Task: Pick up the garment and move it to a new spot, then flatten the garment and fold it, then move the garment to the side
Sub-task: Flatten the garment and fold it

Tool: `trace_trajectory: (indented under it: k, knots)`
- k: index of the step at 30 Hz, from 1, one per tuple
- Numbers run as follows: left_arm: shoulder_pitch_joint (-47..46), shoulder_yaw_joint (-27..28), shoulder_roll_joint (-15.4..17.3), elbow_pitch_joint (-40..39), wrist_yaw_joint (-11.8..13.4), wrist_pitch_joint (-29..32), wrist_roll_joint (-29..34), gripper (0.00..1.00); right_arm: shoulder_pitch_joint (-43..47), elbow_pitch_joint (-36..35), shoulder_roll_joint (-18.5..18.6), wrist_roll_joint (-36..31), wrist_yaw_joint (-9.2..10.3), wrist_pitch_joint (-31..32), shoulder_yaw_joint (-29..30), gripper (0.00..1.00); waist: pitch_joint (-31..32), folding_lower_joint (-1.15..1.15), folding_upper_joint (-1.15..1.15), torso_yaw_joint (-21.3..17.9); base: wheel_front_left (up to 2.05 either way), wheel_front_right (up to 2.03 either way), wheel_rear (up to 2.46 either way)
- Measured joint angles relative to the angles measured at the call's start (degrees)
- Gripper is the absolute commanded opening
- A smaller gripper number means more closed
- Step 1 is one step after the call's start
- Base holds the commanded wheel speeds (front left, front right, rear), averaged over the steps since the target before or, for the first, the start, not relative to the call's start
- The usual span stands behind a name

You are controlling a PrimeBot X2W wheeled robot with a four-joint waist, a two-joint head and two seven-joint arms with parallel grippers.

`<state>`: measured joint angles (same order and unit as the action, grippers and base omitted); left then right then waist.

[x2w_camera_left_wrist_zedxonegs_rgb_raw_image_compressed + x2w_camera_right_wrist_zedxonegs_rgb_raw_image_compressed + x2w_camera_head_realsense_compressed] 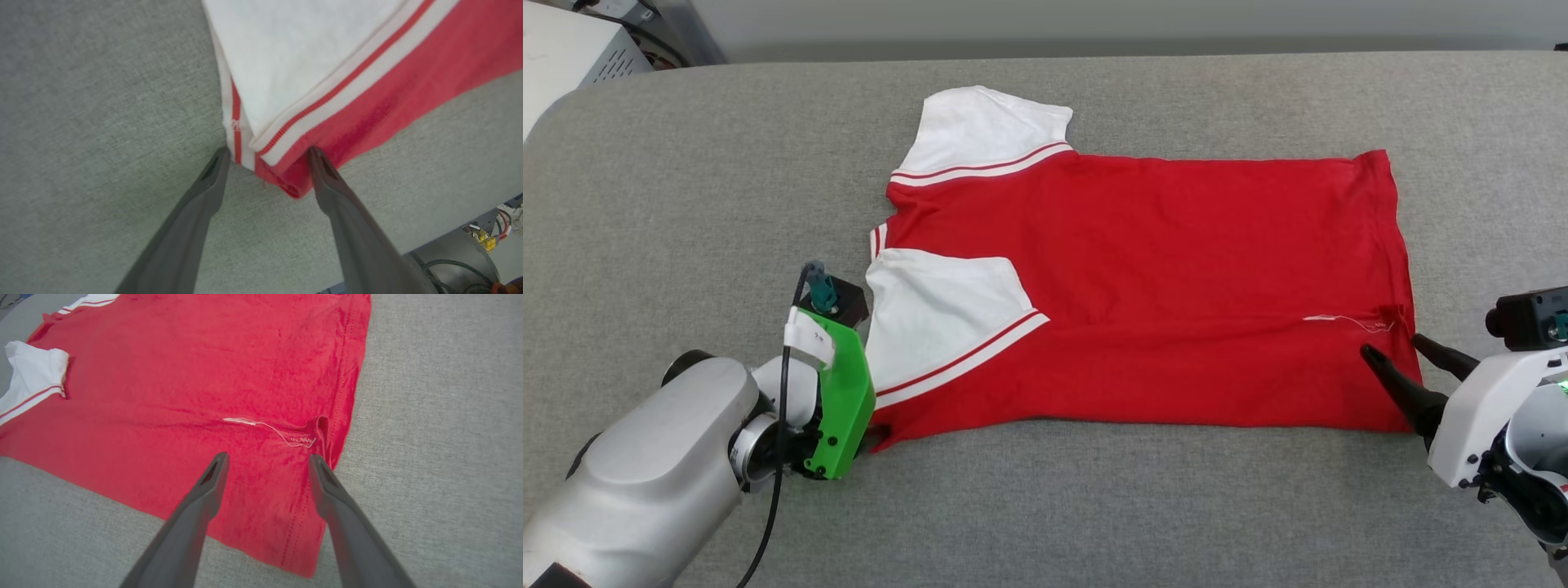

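Observation:
The garment (1160, 286) is a red jersey with white sleeves and striped trim. It lies flat on the grey surface, its neck end to the left and its hem to the right, with the near sleeve (935, 314) folded in over the body. My left gripper (267, 157) stands open at the near left corner, where a red fold (292, 183) and striped sleeve trim sit between its fingers. My right gripper (1392, 347) is open over the near right hem corner (302, 539), close to a loose white thread (269, 428).
The grey fabric-covered table (686, 204) runs wide on all sides of the jersey. A pale box (564, 49) stands beyond the far left corner. Cables and parts of the robot's base (482, 253) show past the table edge in the left wrist view.

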<state>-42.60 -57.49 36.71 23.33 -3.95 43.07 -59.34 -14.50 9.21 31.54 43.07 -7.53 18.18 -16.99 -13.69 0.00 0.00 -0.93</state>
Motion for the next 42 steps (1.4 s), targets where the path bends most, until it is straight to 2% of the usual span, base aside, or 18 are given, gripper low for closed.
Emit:
trace_trajectory:
  k: [7, 8, 9, 10, 16, 22, 27, 32, 37, 42]
  knots:
    - [-0.1, -0.9, -1.3, 4.6, -1.8, -2.2, 0.9, 1.0, -1.0, 0.0, 0.2, 0.0, 0.0, 0.3, -0.7, 1.0, -1.1, 0.0, 0.0, -0.8, 0.0, 0.0, 0.0]
    - [-0.1, -1.0, -1.4, 5.0, -2.0, -2.5, 1.0, 0.59, -1.0, 0.0, 0.4, 0.0, 0.0, 0.3, -0.7, 1.0, -1.0, 0.0, 0.0, -0.8, 0.0, 0.0, 0.0]
    - [-0.1, -1.2, -1.5, 5.4, -2.3, -3.1, 1.1, 0.06, -1.1, 0.0, 0.6, 0.0, 0.0, 0.3, -0.7, 1.0, -0.8, 0.0, 0.0, -0.8, 0.0, 0.0, 0.0]
    - [-0.1, -1.3, -1.7, 5.8, -2.4, -3.8, 1.1, 0.0, -1.2, -0.2, 1.0, 0.0, 0.0, 0.3, -0.7, 1.0, -0.6, 0.0, 0.0, -0.7, 0.0, 0.0, 0.0]
    - [0.0, -0.3, -2.4, 6.0, -2.7, -10.0, 0.8, 0.0, -2.6, -3.2, 5.0, -0.5, 0.0, 2.9, 0.0, 1.0, 1.3, 0.0, 0.0, -0.2, 0.0, 0.0, 0.0]
    - [0.0, 0.0, -1.5, 0.7, -2.9, -12.4, 1.0, 0.0, -3.6, -6.2, 10.7, 0.8, 0.0, 14.5, 0.4, 1.0, 3.0, 0.0, 0.0, 0.6, 0.0, 0.0, 0.0]
    - [0.3, 0.0, 0.0, -4.0, -1.8, -12.3, 1.4, 0.0, -3.7, -6.2, 12.2, 3.2, 0.0, 25.4, -0.2, 1.0, 2.9, 0.0, 0.0, 1.3, 0.0, 0.0, 0.0]
    - [0.6, 0.0, 0.5, -7.3, -0.5, -12.3, 1.7, 0.0, -3.9, -3.1, 11.2, 2.5, 0.0, 28.8, -1.5, 1.0, 1.7, 0.0, 0.0, 1.8, 0.0, 0.0, 0.0]
    - [0.7, 0.0, 1.1, -8.5, -0.1, -12.3, 2.9, 0.0, -4.5, 2.5, 6.8, 1.1, 0.0, 28.0, -3.0, 1.0, 0.0, 0.0, 0.0, 2.4, 0.0, 0.0, 0.0]
    - [0.7, 0.0, 1.3, -8.5, 0.2, -12.5, 2.9, 0.0, -4.6, 8.2, 4.0, 1.3, 0.08, 25.9, -3.7, 1.0, -1.5, 0.0, 0.0, 3.0, 0.0, 0.0, 0.0]
